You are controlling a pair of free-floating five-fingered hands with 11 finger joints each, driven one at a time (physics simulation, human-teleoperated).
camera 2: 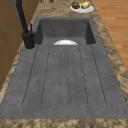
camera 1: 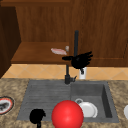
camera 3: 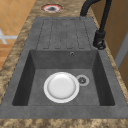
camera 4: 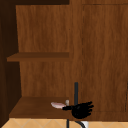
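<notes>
My right hand (camera 1: 80,60) floats open in front of the wooden cabinet, just right of the tall black faucet (camera 1: 75,42), with its fingers spread and its thumb pointing left. The same hand (camera 4: 81,110) sits by the open shelf (camera 4: 37,107). It holds nothing; a flat pink object (camera 1: 59,51) and a small grey piece (camera 1: 67,48) lie on the shelf a little left of the thumb. My left hand (camera 1: 37,116) hangs low at the sink's front left edge, next to a large red ball (camera 1: 67,115), apart from it.
A white plate (camera 3: 61,87) lies in the basin beside the drain (camera 3: 82,80). A red-rimmed plate (camera 1: 5,105) rests on the left counter, and a plate with food (camera 2: 81,6) on the right counter. A white item (camera 1: 83,73) is to the right of the faucet. The ribbed drainboard (camera 2: 65,75) is bare.
</notes>
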